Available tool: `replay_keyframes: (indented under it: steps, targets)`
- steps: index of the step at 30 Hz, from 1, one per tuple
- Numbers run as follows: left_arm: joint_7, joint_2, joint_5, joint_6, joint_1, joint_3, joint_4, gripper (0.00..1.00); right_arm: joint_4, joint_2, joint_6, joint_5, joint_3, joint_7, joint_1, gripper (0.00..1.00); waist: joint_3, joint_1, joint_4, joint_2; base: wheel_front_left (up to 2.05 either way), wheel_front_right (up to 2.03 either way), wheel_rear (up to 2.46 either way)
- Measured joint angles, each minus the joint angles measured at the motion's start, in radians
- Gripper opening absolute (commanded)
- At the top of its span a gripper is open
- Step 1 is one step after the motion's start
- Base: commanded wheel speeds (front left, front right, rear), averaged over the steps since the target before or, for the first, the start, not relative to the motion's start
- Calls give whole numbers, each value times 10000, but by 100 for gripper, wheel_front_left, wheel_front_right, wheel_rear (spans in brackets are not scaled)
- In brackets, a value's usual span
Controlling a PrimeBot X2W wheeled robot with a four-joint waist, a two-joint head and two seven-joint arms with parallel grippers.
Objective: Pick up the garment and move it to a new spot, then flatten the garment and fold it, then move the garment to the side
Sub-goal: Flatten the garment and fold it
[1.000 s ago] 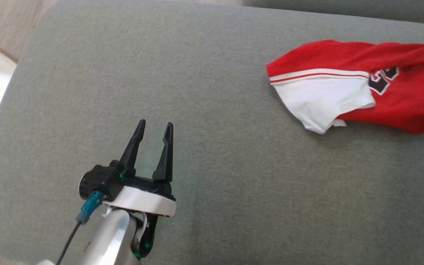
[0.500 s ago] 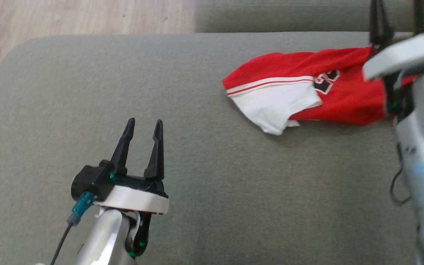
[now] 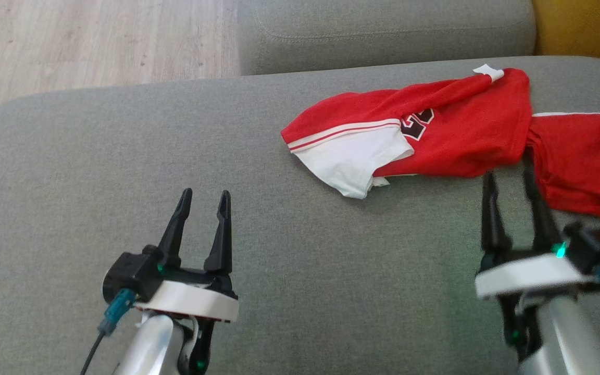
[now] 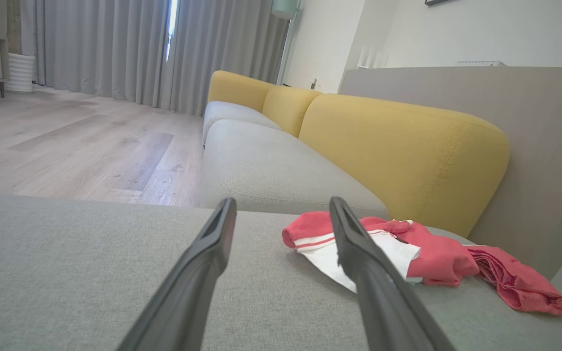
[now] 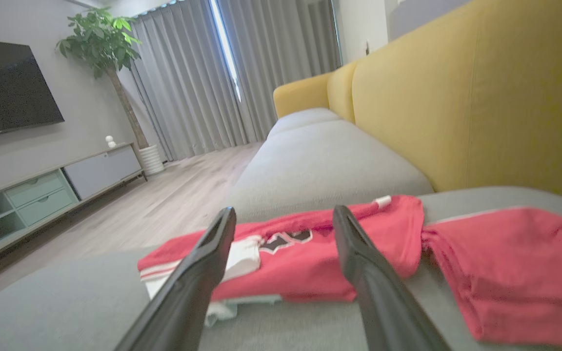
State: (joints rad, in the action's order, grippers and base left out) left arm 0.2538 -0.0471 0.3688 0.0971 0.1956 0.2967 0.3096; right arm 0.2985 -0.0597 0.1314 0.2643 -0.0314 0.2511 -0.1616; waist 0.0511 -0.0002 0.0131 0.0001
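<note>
Your left gripper (image 3: 205, 194) is at the lower left of the head view, its two dark fingers spread apart, pointing up the frame and holding nothing. Your right gripper (image 3: 508, 176) is at the lower right (a little blurred), also wide apart and empty. The left forearm (image 3: 146, 346) and the right forearm (image 3: 571, 333) rise from the bottom edge.

The garment (image 3: 451, 135) lies at the far right of the seat cushion (image 3: 300, 271). The left tool (image 3: 205, 194) is at the near left, well apart from it. The right tool (image 3: 507, 174) is just before it, perhaps touching its near edge. Another cushion (image 3: 383, 26) lies behind.
</note>
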Motion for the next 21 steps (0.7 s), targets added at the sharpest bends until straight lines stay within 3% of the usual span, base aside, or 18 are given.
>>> replay_keyframes:
  steps: [4, 12, 16, 21]
  targets:
    - [-2, 0, 0, 6, -18, 33, 125, 100, -255, 107, 0, 332, -132, 0, 709, 100, 89, 1, -23, 0, 0, 0, 0]
    - [-2, -2, -17, 59, 14, 59, 199, 100, -629, 113, 0, 349, -52, 0, 636, 100, 312, 2, -128, 0, 0, 0, 0]
    - [-4, -21, -493, 113, 347, 629, 585, 100, -729, 113, 0, 347, 31, 0, 446, 100, 542, 3, -230, 0, 0, 0, 0]
    - [-702, -23, -1164, 272, 1665, 2086, 1306, 100, -752, 113, 0, 349, 36, 0, 384, 100, 949, 3, -380, 0, 0, 0, 0]
